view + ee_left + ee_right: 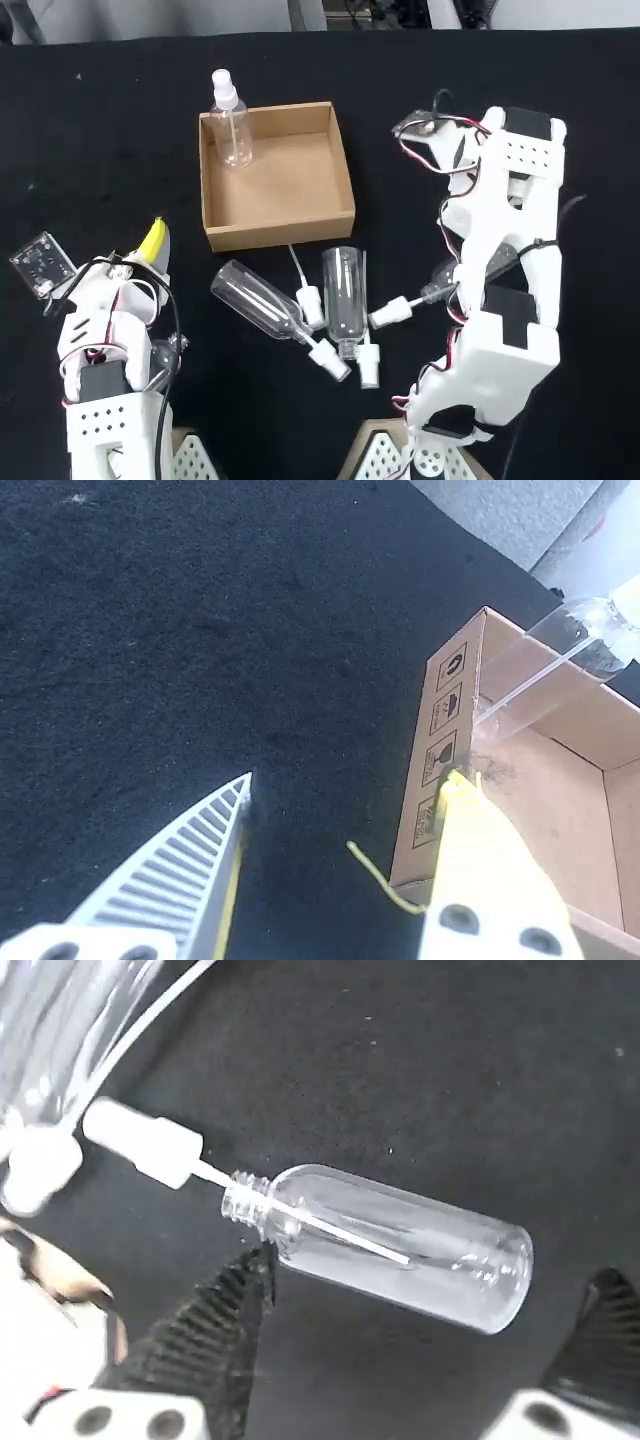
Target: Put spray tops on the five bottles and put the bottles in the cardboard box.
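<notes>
Left pincer (350, 785): part open, empty, beside box (440, 740). Right pincer (430, 1270): open, astride lying bottle (400, 1245), spray top (150, 1145) half inserted. Two loose bottles (258, 298) crowd the tabletop (100, 120) alongside. Capped bottle (232, 125) in box corner.

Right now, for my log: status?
Left gripper open near brown cardboard box. Right gripper open astride clear plastic bottle, white spray top unseated. One capped bottle boxed. Two lying bottles between.

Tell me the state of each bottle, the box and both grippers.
Brown cardboard box: open, holds one bottle.
Clear plastic bottle in box: standing, spray top on.
Clear bottle between right jaws: lying, loose spray top half inserted.
Two clear bottles before the box: lying flat.
Left gripper: open, empty.
Right gripper: open.
</notes>
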You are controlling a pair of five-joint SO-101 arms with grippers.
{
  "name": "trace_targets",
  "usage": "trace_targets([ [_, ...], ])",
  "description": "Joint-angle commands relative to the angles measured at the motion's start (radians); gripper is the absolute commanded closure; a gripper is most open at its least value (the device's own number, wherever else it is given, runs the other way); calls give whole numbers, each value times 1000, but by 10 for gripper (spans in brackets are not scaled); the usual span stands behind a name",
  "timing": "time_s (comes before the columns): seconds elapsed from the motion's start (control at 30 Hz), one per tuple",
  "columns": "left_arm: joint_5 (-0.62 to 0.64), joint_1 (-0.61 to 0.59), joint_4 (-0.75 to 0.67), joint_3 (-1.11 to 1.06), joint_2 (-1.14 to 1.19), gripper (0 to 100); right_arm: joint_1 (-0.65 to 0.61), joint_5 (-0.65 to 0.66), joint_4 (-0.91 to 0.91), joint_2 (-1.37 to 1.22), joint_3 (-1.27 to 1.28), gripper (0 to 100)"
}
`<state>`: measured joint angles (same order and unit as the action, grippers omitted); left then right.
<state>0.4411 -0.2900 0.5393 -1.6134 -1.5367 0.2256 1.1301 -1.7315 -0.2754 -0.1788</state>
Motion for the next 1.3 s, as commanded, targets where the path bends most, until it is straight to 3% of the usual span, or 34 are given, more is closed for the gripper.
trace_targets([
  [0.0,3,-8,-5,7,-12,722,37,107,-31,70,-4,592],
  [0.37,3,-4,-5,7,-12,722,141,485,-32,70,-4,592],
  [0.7,3,-2,-6,7,-12,722,152,729,-28,68,59,592],
  [0.9,3,-1,-6,7,-12,722,146,818,-6,68,133,592],
  [1.27,2,1,-6,7,-12,722,133,824,265,67,355,592],
])
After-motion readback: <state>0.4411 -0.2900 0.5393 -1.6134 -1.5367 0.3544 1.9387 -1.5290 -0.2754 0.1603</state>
